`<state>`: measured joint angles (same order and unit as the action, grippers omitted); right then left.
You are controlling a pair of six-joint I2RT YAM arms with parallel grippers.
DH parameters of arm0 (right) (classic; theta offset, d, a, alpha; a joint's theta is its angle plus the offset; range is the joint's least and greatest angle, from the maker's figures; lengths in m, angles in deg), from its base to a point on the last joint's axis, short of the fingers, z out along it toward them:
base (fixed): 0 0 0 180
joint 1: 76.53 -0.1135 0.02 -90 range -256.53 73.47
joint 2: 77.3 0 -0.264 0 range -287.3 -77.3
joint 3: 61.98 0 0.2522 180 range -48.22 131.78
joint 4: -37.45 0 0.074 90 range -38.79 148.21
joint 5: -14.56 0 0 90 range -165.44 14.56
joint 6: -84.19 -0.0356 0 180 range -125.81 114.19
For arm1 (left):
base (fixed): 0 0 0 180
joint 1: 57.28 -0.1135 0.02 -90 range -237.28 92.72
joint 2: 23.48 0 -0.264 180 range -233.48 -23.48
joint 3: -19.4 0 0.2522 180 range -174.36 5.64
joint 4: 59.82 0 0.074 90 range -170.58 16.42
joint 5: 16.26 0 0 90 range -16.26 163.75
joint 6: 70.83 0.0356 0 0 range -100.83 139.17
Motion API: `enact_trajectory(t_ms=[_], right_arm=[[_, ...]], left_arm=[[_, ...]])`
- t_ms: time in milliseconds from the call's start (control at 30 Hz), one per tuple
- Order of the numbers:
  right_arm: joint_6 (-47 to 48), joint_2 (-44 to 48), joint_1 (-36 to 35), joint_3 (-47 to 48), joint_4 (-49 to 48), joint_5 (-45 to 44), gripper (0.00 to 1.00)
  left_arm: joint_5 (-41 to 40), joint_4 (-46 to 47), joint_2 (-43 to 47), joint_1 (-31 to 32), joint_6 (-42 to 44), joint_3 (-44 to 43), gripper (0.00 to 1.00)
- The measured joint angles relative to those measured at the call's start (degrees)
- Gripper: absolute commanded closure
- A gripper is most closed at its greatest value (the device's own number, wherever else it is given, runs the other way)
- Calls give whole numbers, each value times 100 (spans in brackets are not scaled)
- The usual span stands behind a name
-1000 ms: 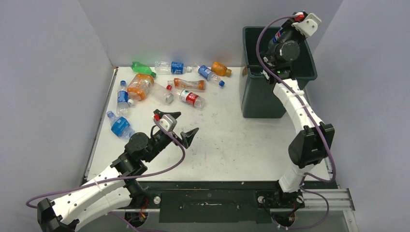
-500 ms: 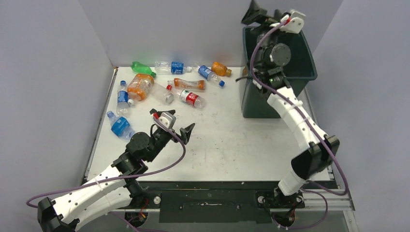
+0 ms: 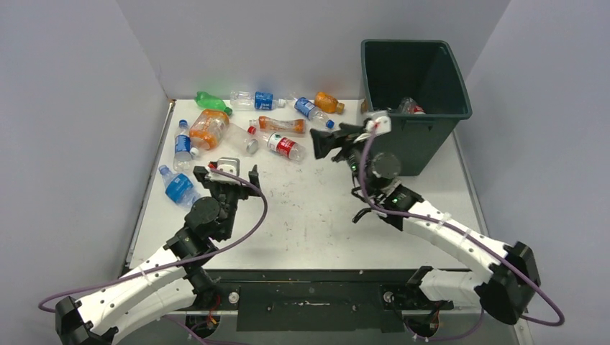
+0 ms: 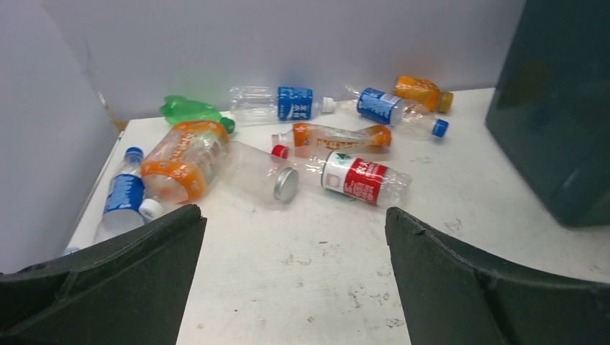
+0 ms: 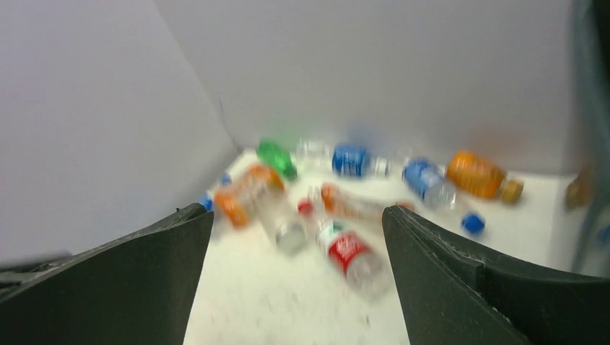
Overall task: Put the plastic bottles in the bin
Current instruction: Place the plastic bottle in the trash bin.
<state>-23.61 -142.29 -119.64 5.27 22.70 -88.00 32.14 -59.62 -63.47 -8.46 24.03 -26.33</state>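
Both end effectors are shown with jaws apart, nothing held; the red-labelled bottle [image 3: 286, 146] lies on the desk [image 3: 324, 215] just ahead of the right end effector [image 3: 329, 141], long axis pointing base-first toward it; the left end effector [image 3: 230, 180] is farther off; the bin [image 3: 374, 54] stands behind the right one.

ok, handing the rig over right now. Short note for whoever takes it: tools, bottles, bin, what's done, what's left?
Left tool: open, empty, above the left side of the table, facing the bottle pile.
Right tool: open, empty, between the pile and the bin.
Bin: upright at the far right. One clear bottle shows inside; the rest is too dark to count.
Table: about ten bottles lie at the far left, among them a red-label bottle, a green bottle and a blue bottle.
Done: at least one binned.
Left: all those on the table.
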Motion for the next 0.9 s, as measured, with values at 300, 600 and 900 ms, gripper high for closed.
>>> enact_trajectory(t_ms=[300,600,900], right_arm=[[2,-2485,-199,87,588,743,10],[881,-4634,-68,1462,590,909,10],[1307,-5899,579,3237,739,1519,10]], left_arm=[[-638,140,544,-94,258,37,4],[-420,291,396,-120,457,76,4],[-81,256,400,-120,365,87,4]])
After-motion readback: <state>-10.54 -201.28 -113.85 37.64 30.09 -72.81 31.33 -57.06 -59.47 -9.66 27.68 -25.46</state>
